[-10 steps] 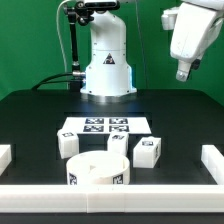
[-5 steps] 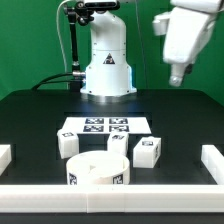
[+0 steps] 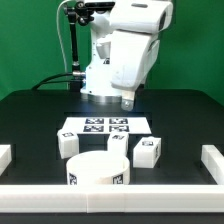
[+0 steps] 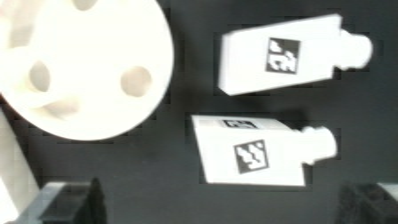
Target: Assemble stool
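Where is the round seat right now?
In the exterior view the seat lies on the table near its front edge, ahead of the marker board, with the middle leg block just behind it.

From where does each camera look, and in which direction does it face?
Exterior view: off the arm, facing the base across the table; shows the arm and end effector.
Wrist view: on the wrist, looking down at the seat and two legs; shows both fingers.
Both views share the seat and legs.

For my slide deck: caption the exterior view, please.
Open gripper hovers over loose stool parts: round seat and three tagged leg blocks.
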Robot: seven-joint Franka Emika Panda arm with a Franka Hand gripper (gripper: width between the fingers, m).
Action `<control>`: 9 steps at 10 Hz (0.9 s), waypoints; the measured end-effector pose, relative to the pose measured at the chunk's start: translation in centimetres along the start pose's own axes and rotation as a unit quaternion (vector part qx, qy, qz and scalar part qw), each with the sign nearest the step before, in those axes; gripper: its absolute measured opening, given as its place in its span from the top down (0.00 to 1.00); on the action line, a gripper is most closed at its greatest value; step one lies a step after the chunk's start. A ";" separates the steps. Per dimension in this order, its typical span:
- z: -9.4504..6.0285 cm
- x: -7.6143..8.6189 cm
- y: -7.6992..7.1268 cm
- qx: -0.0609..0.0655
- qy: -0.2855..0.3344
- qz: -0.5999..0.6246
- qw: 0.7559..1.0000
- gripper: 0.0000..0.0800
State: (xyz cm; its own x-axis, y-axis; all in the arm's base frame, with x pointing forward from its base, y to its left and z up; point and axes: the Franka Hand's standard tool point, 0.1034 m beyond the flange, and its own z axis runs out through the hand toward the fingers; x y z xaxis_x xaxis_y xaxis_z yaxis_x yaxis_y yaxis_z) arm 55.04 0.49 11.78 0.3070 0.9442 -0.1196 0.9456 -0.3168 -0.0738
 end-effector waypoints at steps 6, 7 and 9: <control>3.1 -2.7 1.4 -0.002 0.008 -0.105 0.994 0.19; 3.8 -3.5 2.0 -0.002 0.011 -0.129 0.992 0.19; 4.8 -3.9 3.2 -0.001 0.012 -0.157 0.988 0.19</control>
State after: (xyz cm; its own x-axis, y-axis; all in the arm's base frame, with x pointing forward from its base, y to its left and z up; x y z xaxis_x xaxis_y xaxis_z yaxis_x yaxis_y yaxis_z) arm 56.33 -4.66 7.25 0.0015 0.9977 -0.0675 0.9948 -0.0084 -0.1017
